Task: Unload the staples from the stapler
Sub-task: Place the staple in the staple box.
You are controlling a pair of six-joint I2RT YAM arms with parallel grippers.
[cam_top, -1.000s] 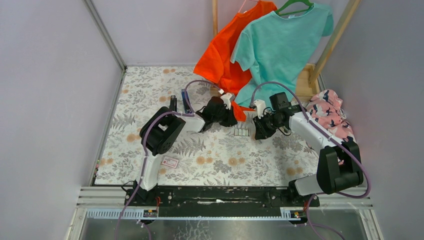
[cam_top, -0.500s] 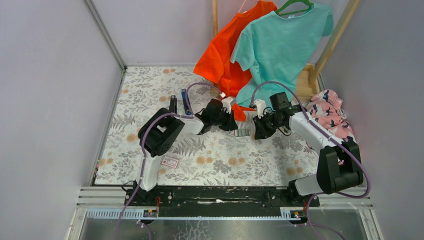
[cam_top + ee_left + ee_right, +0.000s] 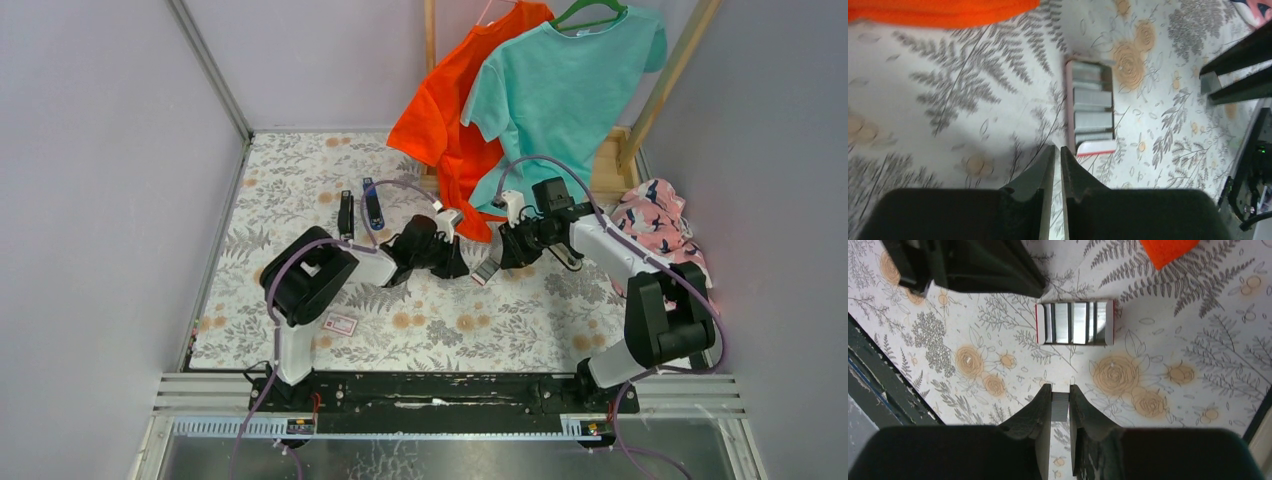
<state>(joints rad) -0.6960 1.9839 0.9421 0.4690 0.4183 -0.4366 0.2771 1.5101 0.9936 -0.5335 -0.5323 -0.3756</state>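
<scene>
1. The left claw is closed, its fingers almost touching with nothing between them. It hangs low over the floral mat, just beside the box.
2. The right claw is closed narrowly on a small grey strip, which looks like a short run of staples. The strip sits pinched near the fingertips, above the mat and apart from the box.
3. The box lies flat on the mat between the two claws, with a red edge on one short side. In it lie more staples, several silvery strips side by side in a row.
4. The stapler lies on the far left part of the mat, just beside a blue bar and well apart from both claws. It is too small here to tell whether it is open.
5. A red-and-white card lies on the mat near the left arm's base.
6. An orange shirt and a teal shirt hang at the back, and the orange hem reaches down near the box.
7. A patterned cloth is heaped at the right edge, behind the right arm.
</scene>
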